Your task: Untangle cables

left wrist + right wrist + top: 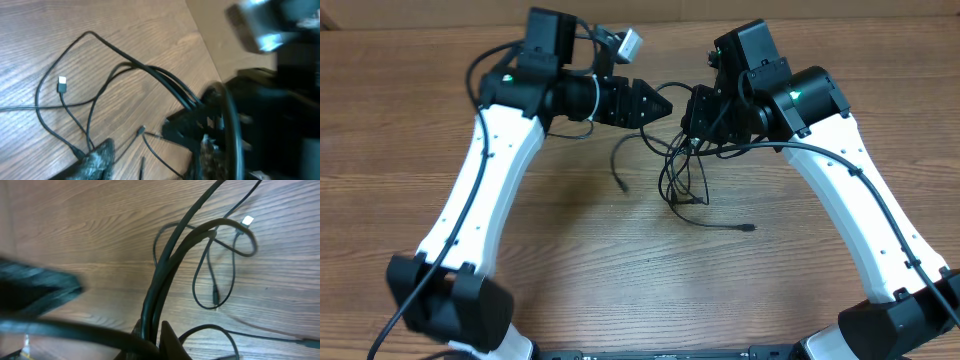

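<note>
Thin black cables with small plug ends lie bunched at upper centre of the brown wood-grain desk, upper strands pinched in the pressed-together right hand, while the left hand is spread, just beside them.

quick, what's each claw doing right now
left claw: partly open
right claw: closed, holding the cables
</note>
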Motion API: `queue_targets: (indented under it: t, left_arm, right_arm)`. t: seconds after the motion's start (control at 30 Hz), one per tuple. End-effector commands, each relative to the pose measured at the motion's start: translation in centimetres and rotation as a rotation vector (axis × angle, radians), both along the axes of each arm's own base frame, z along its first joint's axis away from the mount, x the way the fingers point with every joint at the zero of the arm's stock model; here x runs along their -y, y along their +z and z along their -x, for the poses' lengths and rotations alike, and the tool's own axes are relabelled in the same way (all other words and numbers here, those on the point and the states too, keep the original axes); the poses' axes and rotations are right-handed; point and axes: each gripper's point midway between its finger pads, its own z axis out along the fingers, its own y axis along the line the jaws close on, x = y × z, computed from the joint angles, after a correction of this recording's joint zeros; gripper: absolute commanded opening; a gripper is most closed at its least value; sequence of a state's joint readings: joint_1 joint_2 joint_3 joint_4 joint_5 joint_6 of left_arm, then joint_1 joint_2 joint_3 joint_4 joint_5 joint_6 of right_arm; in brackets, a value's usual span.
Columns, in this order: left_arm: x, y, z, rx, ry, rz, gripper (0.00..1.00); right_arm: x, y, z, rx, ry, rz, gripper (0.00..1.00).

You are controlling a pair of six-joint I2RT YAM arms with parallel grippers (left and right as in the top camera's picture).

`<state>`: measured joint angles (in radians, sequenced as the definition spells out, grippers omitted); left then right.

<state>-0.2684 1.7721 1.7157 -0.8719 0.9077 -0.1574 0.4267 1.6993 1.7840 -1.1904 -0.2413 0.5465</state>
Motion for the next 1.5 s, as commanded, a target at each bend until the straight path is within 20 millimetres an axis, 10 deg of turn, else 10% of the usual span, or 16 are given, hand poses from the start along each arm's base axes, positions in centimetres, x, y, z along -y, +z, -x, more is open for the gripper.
queue_targets:
  t: [0.0, 0.07, 0.5, 1.47]
  left_arm:
    - [1.9, -1.1, 0.2, -0.053, -0.053, 0.034, 0.26]
    - [2.3, -1.6, 0.3, -0.074, -0.064, 0.039, 0.04]
    - [1.2, 1.3, 0.9, -0.064, -0.052, 0.097, 0.04]
    - [0.6, 2.6, 1.1, -0.133, -0.059, 0.184, 0.04]
  right_arm:
    - [-0.9, 0.2, 0.4, -0.017, 0.027, -0.04, 0.04]
    - [-0.8, 0.1, 0.5, -0.022, 0.024, -0.033, 0.04]
    - [2.2, -2.2, 0.4, -0.047, -0.054, 0.141, 0.29]
    - [-5.1, -1.5, 2.7, -0.011, 0.366, -0.22, 0.35]
